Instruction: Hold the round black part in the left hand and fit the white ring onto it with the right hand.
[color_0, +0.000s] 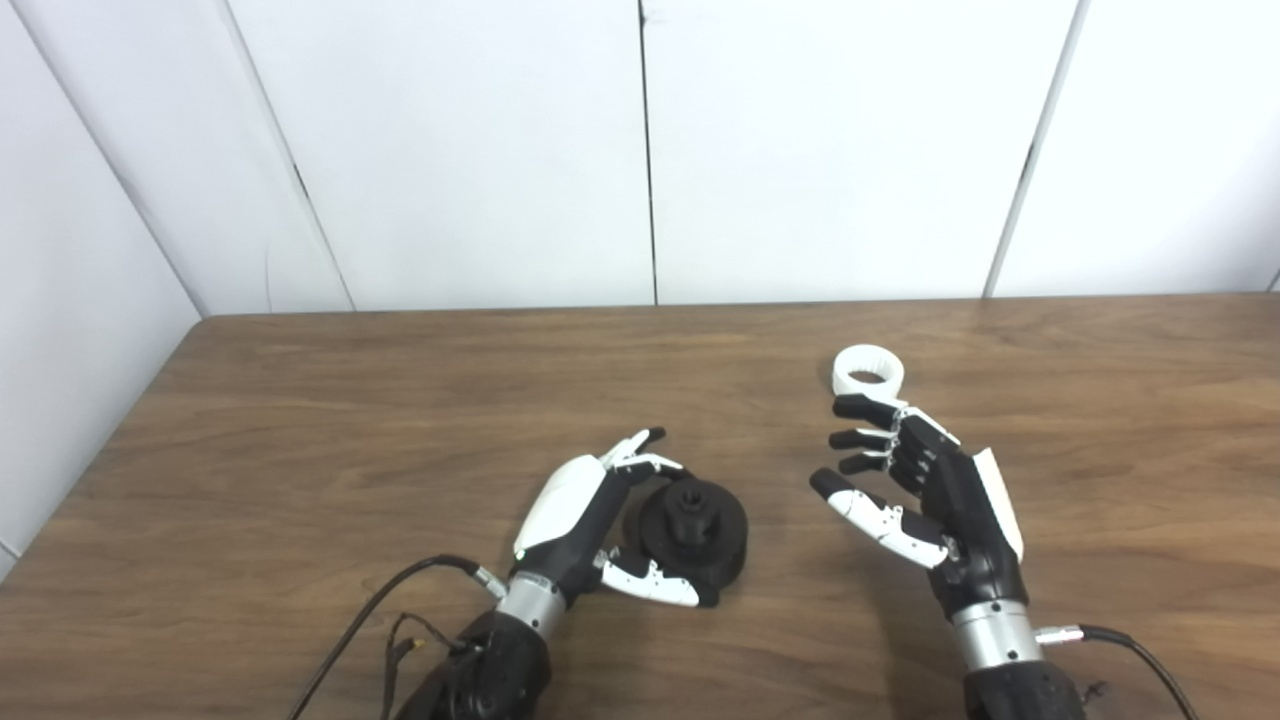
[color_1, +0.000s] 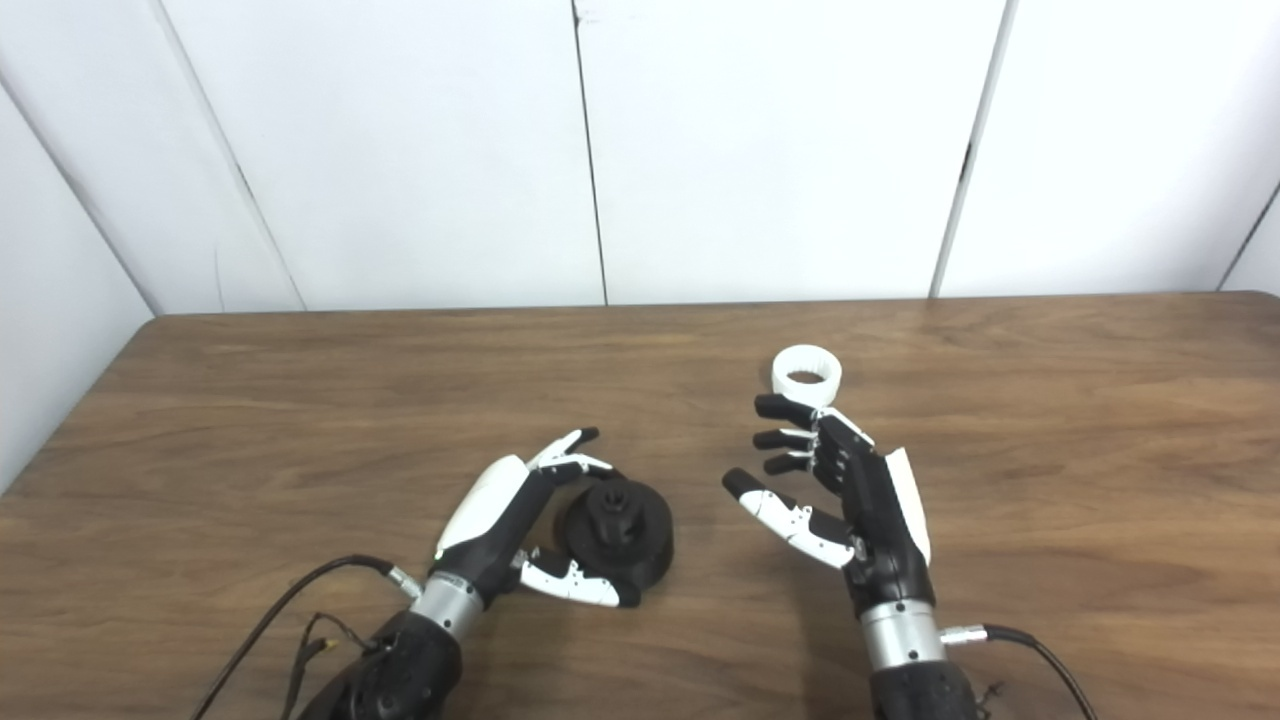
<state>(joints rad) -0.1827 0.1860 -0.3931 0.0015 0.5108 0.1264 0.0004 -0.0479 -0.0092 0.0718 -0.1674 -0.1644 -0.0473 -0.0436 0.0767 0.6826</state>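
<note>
the left hand (color_0: 580, 520) is lying low on the wooden table (color_0: 300, 420), forearm coming in from the bottom left with a black cable (color_0: 370, 610) trailing off the wrist. it is cupping the round black part (color_0: 695, 535): the thumb is reaching along the near side of the part, the fingers are curling around its far left edge. the part is sitting on the table, hub pointing up, so the grasp is looking loose and partial; whether the fingers are actually pressing on it is not clear from here.

the right hand (color_0: 925, 490) is standing more upright, forearm rising from the bottom right, palm turned toward the left hand. its fingers are spread and gently bent, thumb pointing out to the left, and it is holding nothing.

the white ring (color_0: 868, 370) is resting flat on the table just beyond the right hand's fingertips (color_0: 850, 405), opening facing up. in these views the topmost fingertip is appearing close under the ring's near edge; contact cannot be confirmed. ring and black part are lying well apart.
</note>
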